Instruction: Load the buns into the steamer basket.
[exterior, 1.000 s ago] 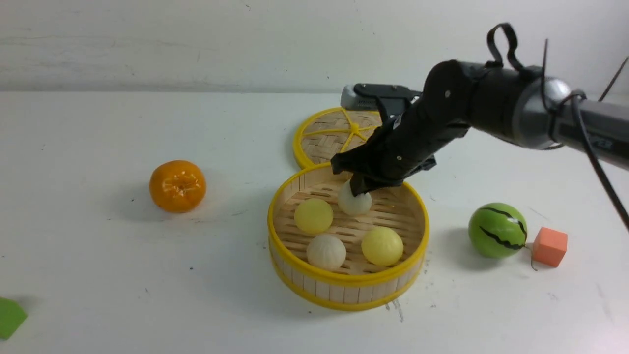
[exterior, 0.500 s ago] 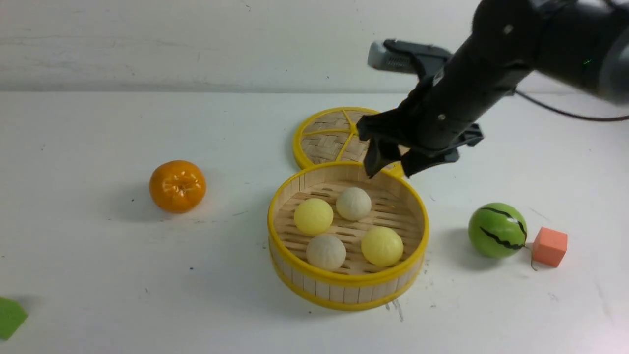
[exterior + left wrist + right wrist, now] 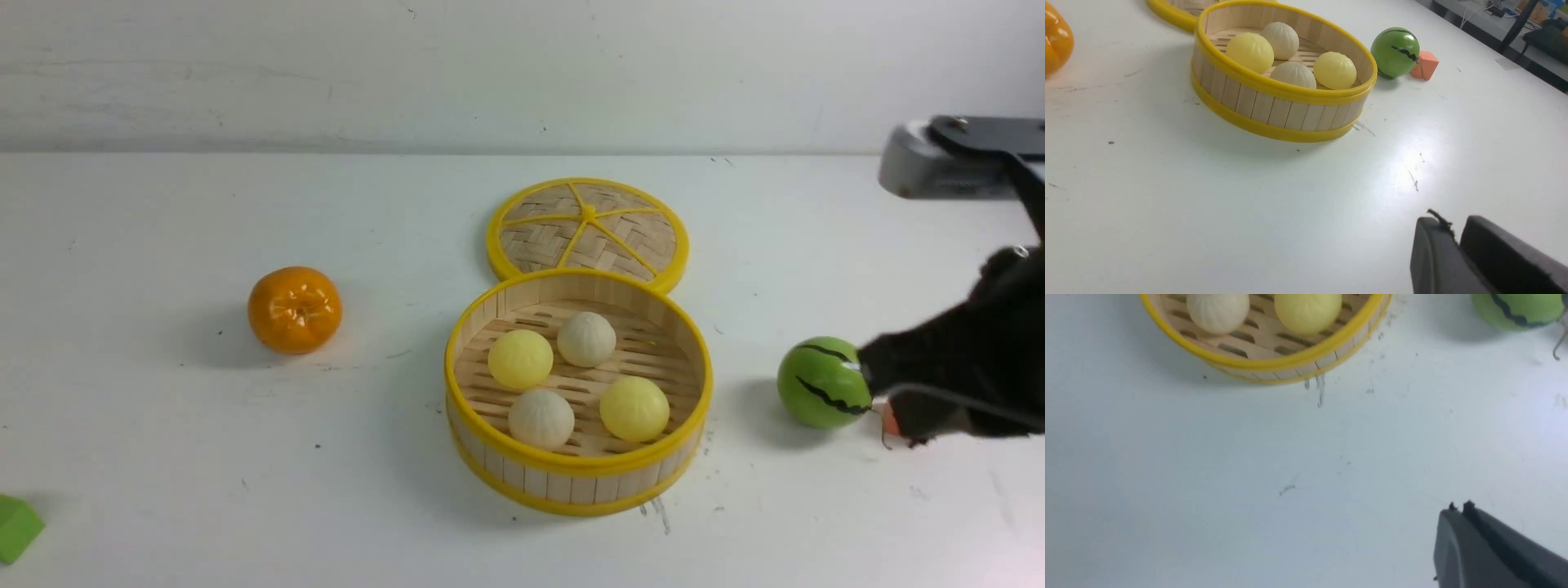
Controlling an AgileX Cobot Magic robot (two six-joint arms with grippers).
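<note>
Tabletop white, scuffed (pale wall behind)

yellow-rimmed steamer basket, yellow and cream buns, black-striped green melon ball

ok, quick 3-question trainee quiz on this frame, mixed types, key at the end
1. How many buns lie in the basket?
2. True or false: the lid covers the basket.
3. What sits nearest the right gripper? A) orange B) melon ball C) green block

Key: 1) four, two yellow and two white. 2) false, it lies flat on the table behind the basket. 3) B.
</note>
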